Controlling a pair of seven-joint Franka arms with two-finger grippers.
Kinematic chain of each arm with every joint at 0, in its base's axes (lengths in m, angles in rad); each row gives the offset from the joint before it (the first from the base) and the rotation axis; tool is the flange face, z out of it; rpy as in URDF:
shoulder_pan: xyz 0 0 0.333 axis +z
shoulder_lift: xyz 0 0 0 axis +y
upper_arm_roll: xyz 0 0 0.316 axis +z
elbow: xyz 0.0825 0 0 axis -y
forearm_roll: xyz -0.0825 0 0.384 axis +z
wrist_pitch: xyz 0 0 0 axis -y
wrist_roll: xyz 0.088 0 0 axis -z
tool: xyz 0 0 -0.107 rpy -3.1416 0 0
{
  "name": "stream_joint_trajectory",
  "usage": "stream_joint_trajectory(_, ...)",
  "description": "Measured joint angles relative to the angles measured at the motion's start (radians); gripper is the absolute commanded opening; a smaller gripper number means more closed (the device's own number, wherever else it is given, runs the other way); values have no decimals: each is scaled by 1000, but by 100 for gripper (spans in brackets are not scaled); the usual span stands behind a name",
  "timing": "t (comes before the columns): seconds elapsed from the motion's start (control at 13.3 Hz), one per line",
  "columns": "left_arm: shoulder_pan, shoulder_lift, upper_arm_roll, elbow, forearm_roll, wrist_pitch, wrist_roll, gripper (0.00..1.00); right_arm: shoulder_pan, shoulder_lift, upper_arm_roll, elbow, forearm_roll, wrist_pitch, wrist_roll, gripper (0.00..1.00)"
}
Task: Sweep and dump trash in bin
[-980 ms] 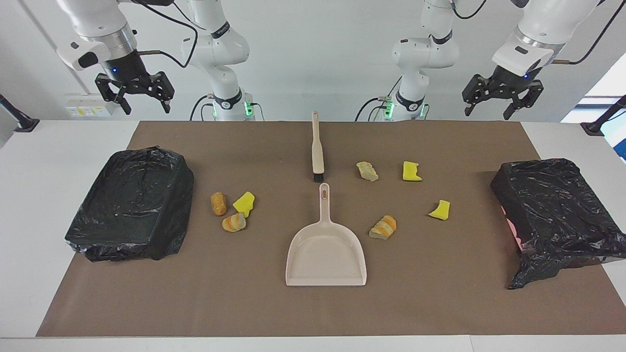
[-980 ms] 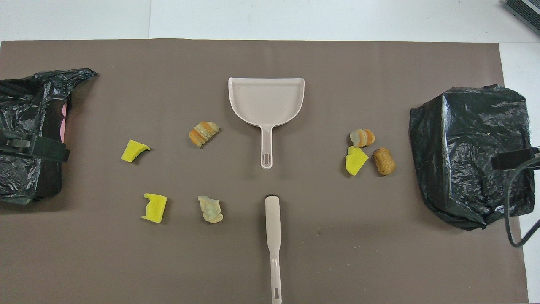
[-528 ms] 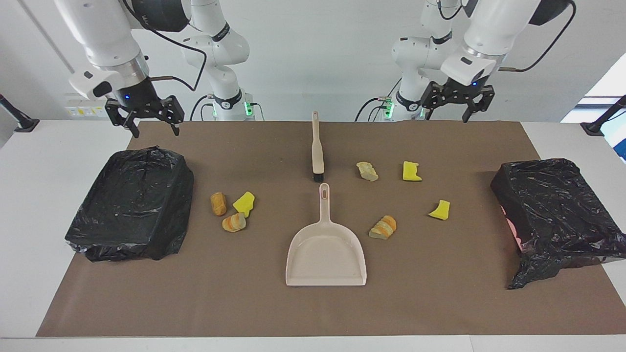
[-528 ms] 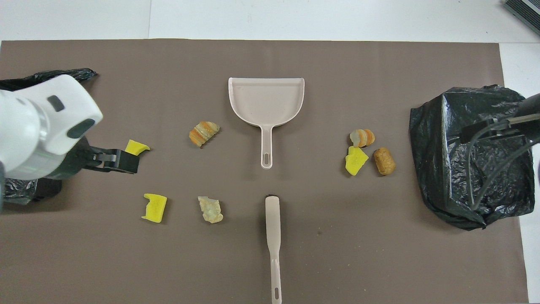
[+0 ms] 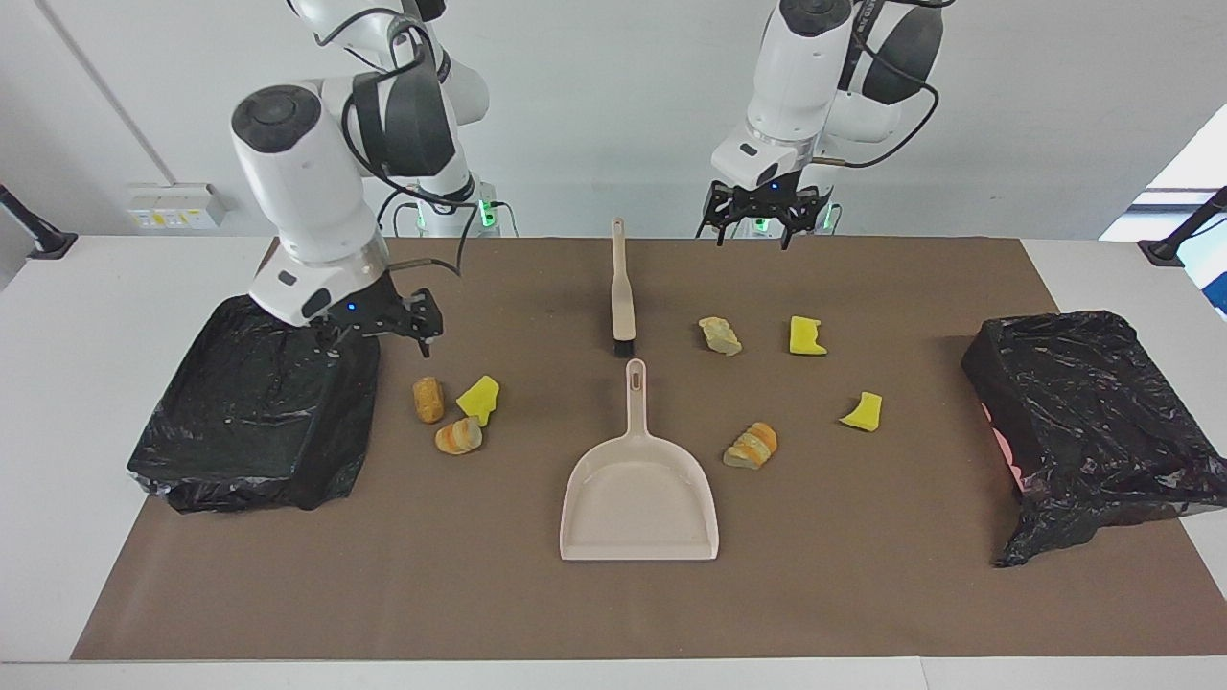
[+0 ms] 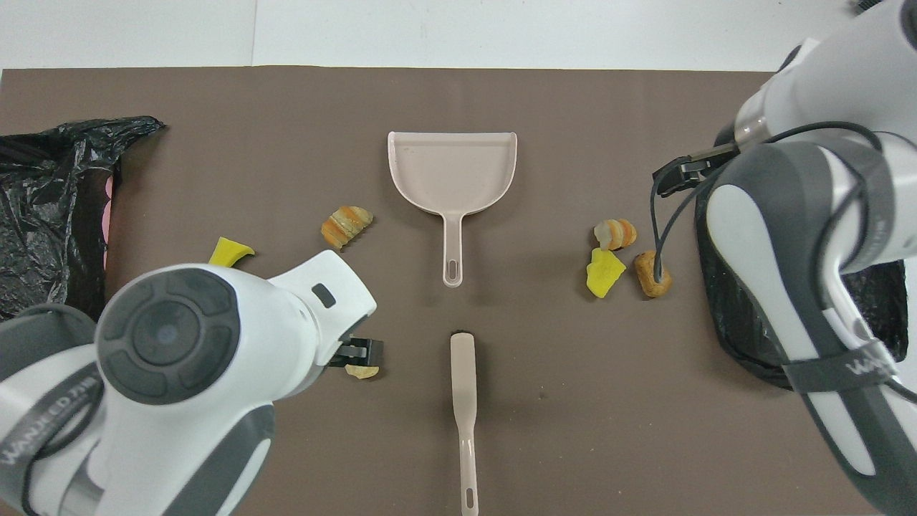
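Left hand (image 5: 757, 228) hovers open at the brush's (image 5: 621, 292) two o'clock; right hand (image 5: 383, 331) open over the bin (image 5: 259, 402) edge.

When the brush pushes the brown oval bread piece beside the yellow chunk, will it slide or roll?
The brown oval bread piece looks rounded like a small roll, so it may roll rather than slide. It probably is light, being small. The yellow chunk lies close beside it and might get pushed along.
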Motion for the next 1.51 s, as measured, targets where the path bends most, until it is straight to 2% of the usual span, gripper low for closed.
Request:
stream_joint_trajectory(0.38, -209, -20, -3, -170, 0, 151, -214, 100, 102, 121, 4, 16, 1, 80, 166, 100)
stream_joint_trajectory(0.6, -332, 14, -4, -265, 0, 294, -343, 100, 153, 170, 5, 17, 33, 89, 248, 100)
stream_joint_trajectory(0.83, -432, 65, -6, -330, 0, 405, -437, 100, 158, 194, 5, 19, 86, 98, 274, 100)
stream_joint_trajectory(0.98, -464, 96, -6, -333, 0, 432, -455, 100, 171, 202, 6, 20, 127, 124, 301, 100)
stream_joint_trajectory(1.28, -472, 106, -4, -334, 0, 438, -456, 100, 218, 219, 7, 20, 141, 161, 367, 100)
stream_joint_trajectory(1.51, -477, 153, -5, -340, 0, 463, -456, 100, 217, 231, 6, 20, 166, 191, 374, 100)
